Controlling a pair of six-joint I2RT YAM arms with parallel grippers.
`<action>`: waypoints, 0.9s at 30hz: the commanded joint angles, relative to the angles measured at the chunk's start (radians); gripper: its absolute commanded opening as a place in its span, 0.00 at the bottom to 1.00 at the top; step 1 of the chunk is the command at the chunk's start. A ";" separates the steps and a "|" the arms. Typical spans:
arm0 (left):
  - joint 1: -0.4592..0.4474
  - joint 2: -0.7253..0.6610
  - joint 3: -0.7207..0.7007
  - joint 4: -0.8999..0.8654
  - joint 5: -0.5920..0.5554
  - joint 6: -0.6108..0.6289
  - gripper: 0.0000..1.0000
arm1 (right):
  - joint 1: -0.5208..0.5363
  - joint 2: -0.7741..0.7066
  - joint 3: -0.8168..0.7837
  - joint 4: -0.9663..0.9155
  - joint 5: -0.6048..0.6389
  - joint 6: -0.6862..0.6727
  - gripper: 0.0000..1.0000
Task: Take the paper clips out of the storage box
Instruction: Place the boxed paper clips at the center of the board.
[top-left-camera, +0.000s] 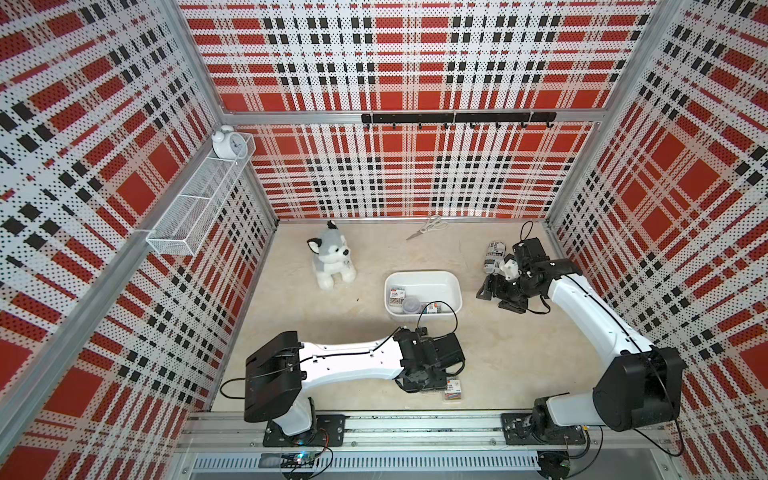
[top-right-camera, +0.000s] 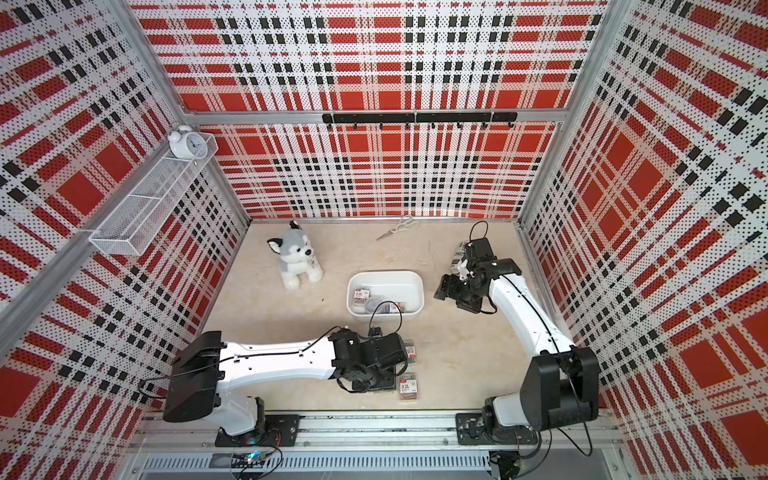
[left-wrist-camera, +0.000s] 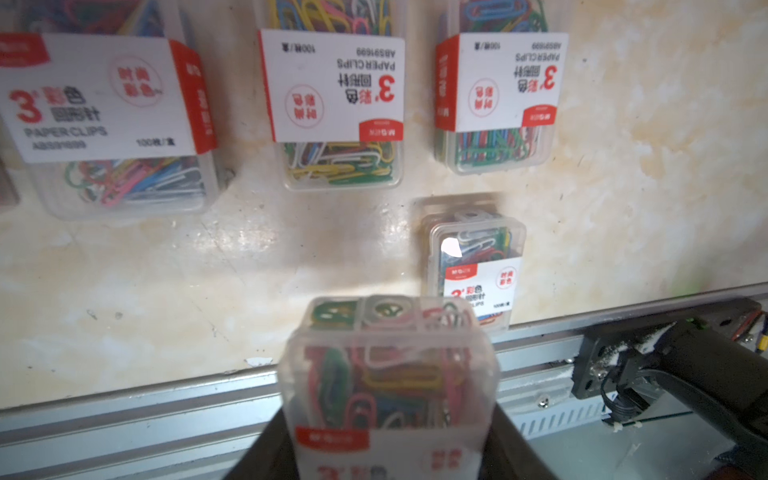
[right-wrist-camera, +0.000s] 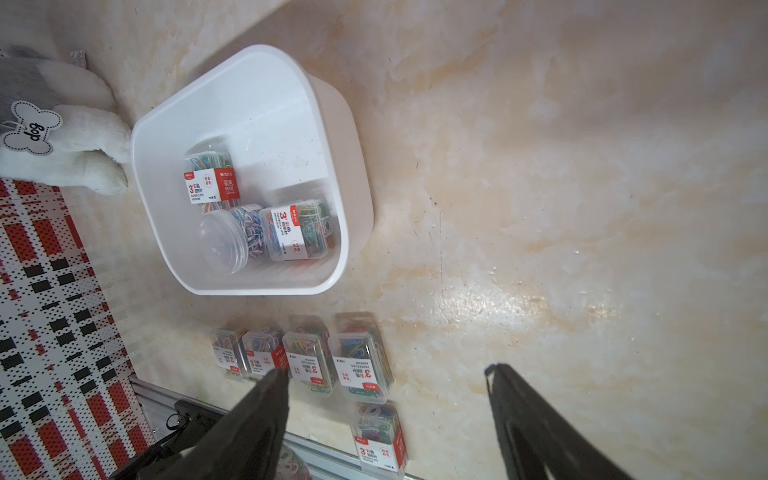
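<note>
**A:** Which step is in hand?

**B:** The set-down, I'd say. The left gripper (left-wrist-camera: 390, 432) has its fingers (left-wrist-camera: 262, 457) pinching 1 clear case of paper clips (left-wrist-camera: 388, 365). It is over the table (left-wrist-camera: 124, 270), near the front rail (left-wrist-camera: 124, 415). I cannot tell whether the case touches the surface yet.

**A:** How many are out?

**B:** The right wrist view shows 5 lying on the table. There is a row of 4 (right-wrist-camera: 309, 361) just outside the storage box (right-wrist-camera: 266, 104), and a single case (right-wrist-camera: 380, 436) nearer the rail.

**A:** And inside?

**B:** There are 2 cases (right-wrist-camera: 210, 180) and the round tub (right-wrist-camera: 226, 241), crowded together at 1 end. 1 of the cases sits right against the tub. The rest of the box is bare.

**A:** The other arm?

**B:** The right gripper (right-wrist-camera: 386, 372) hangs beside the box with its fingers (right-wrist-camera: 523, 411) spread wide and nothing between them.

**A:** What does the next move call for?

**B:** The held case should go down on a free patch beside its neighbours. The fingers then part and lift straight up, so nothing gets nudged. After that, someone goes back for the remaining 3. The tub probably needs a wider spread, and the case against it may shift when either one is pulled.
</note>
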 joint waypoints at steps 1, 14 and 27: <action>-0.007 0.006 -0.024 0.010 0.028 0.005 0.48 | -0.007 -0.032 -0.014 0.007 0.014 0.003 0.81; -0.007 0.078 -0.002 -0.013 0.047 0.054 0.49 | -0.007 -0.005 0.004 0.004 0.002 0.000 0.80; -0.008 0.118 -0.016 0.019 0.069 0.071 0.51 | -0.002 -0.021 -0.026 0.004 -0.002 0.003 0.80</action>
